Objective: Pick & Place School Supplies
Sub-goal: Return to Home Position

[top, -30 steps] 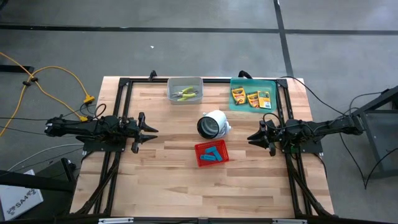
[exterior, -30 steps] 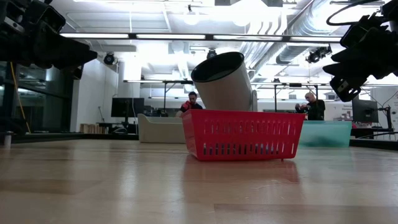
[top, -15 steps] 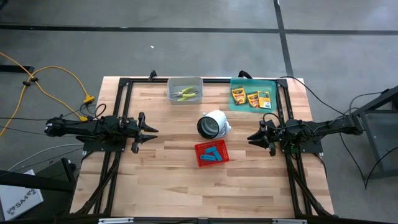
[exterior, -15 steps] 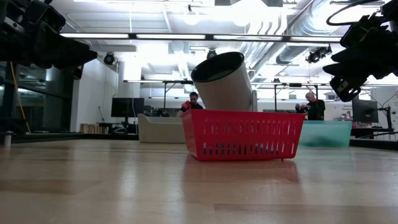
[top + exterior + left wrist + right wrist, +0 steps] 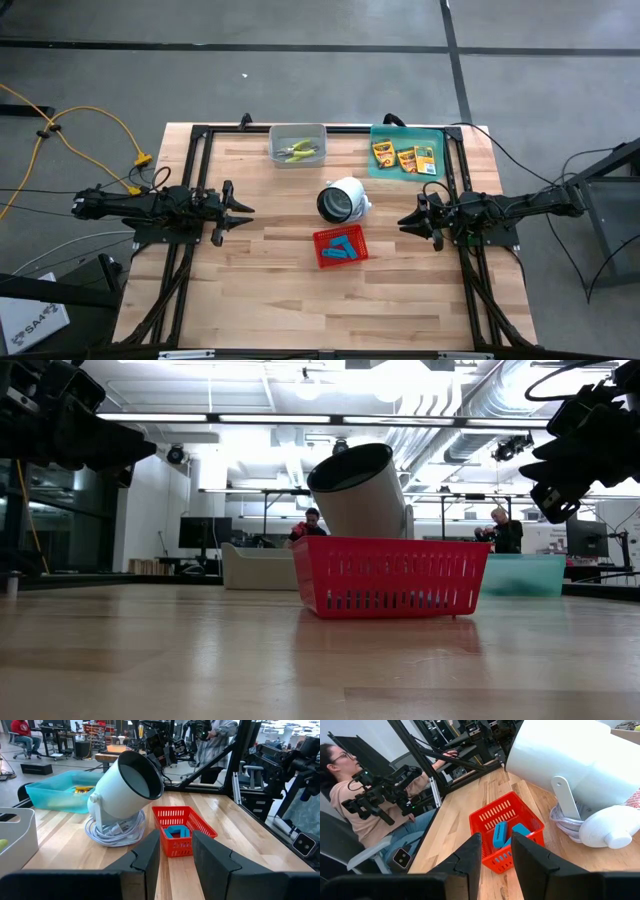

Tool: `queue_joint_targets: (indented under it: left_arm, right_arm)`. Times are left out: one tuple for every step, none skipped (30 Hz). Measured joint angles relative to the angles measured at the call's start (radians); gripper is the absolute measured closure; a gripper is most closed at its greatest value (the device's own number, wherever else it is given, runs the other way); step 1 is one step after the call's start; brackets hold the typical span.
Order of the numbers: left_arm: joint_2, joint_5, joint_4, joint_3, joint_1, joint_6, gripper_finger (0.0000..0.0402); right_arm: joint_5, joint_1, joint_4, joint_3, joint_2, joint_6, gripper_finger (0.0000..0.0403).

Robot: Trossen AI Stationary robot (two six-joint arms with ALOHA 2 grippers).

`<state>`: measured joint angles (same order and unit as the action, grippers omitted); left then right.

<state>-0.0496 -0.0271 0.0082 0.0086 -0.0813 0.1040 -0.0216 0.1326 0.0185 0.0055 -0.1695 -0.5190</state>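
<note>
Inside the red basket (image 5: 322, 262), a few small light-blue blocks (image 5: 342, 247) lie in a heap. They look smooth, with flat sides. The basket is shiny plastic with slots in its walls. Just behind the basket, as the low camera sees it, stands a white cylinder (image 5: 342, 199). It is round and smooth, tipped up, with a dark mouth and a coil of white cord (image 5: 117, 832) at its foot.

Farther behind the basket, by the table's edge, sits a green tray (image 5: 405, 134) with three yellow-and-green crayon boxes (image 5: 403, 156) lying flat, side by side. Next to the tray is a grey bin (image 5: 297, 127) holding two plier-like tools (image 5: 298, 152) with yellow-green handles.

The left gripper (image 5: 245, 210) hangs well away from the basket on one side. The right gripper (image 5: 403, 222) hangs nearer on the other side. Each one's dark fingers are a little apart and hold nothing.

The table (image 5: 270, 290) is pale wood in long planks, with a black frame (image 5: 197, 150). Around it is grey floor with a yellow cable (image 5: 90, 110). A person (image 5: 350, 795) sits past the table.
</note>
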Motion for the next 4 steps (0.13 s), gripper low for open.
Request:
queue_joint_targets:
  left_arm:
    - [0.000, 0.000, 0.000, 0.000, 0.000, 0.000, 0.0291]
    - [0.000, 0.000, 0.000, 0.000, 0.000, 0.000, 0.0291]
    - [0.000, 0.000, 0.000, 0.000, 0.000, 0.000, 0.0291]
    - [0.000, 0.000, 0.000, 0.000, 0.000, 0.000, 0.0291]
  right_arm:
    - [0.000, 0.000, 0.000, 0.000, 0.000, 0.000, 0.0306]
    - [0.000, 0.000, 0.000, 0.000, 0.000, 0.000, 0.0306]
    - [0.000, 0.000, 0.000, 0.000, 0.000, 0.000, 0.0306]
    - [0.000, 0.000, 0.000, 0.000, 0.000, 0.000, 0.0306]
